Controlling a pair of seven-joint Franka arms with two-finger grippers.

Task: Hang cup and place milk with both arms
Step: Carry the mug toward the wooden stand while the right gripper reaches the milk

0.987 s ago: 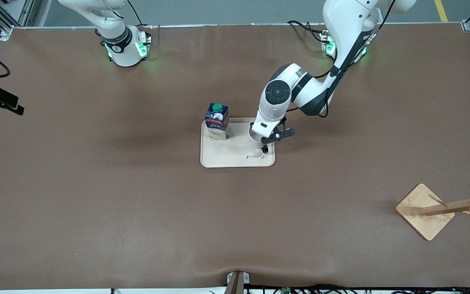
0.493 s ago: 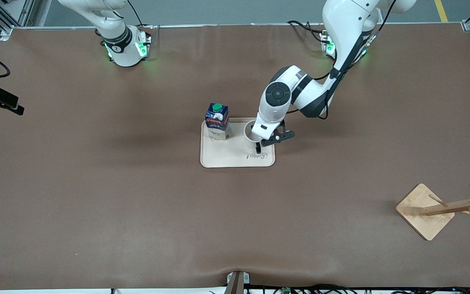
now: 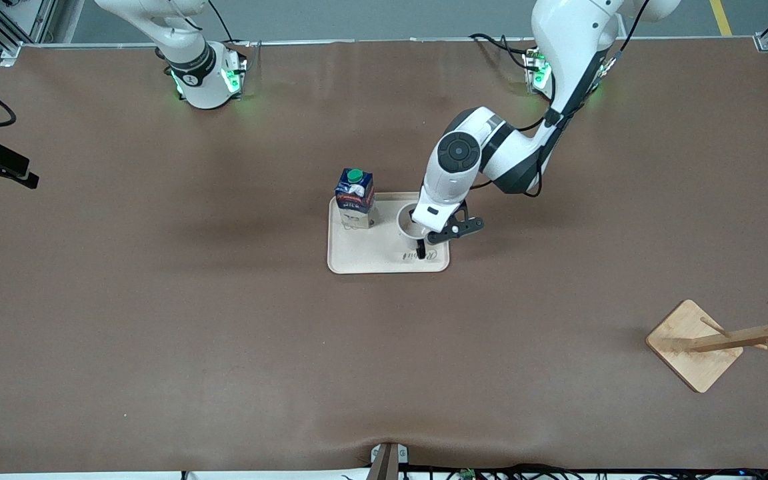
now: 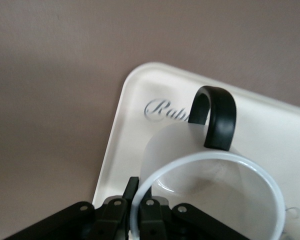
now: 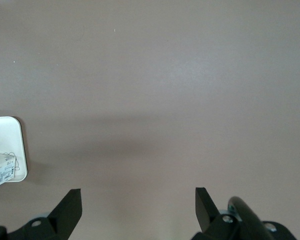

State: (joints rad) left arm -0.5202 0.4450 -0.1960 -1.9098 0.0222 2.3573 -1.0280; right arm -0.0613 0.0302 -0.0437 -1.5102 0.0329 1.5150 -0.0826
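- We saw the rack (image 3: 714, 343) nearest the front camera, at the left arm's end of the table and well apart from the tray (image 3: 364, 257); we judged the cup's carry would run that way.
- On the tray, the cup (image 3: 409, 222) sat upright, mouth up, at the end toward the left arm.
- The left gripper (image 4: 137, 212) pinched the cup's rim (image 4: 140, 192), one finger inside the wall and one outside.
- The handle (image 4: 216, 117) stuck out from the side of the cup away from those fingers, a black loop; the cup looked white and glossy, and appeared empty.
- The milk (image 3: 355, 198) stood upright beside the cup, dark blue with a green cap, on the tray's corner farther from the camera.
- The right gripper (image 5: 138, 206) waited, fingers spread and empty, over bare table off the tray's end toward the right arm.
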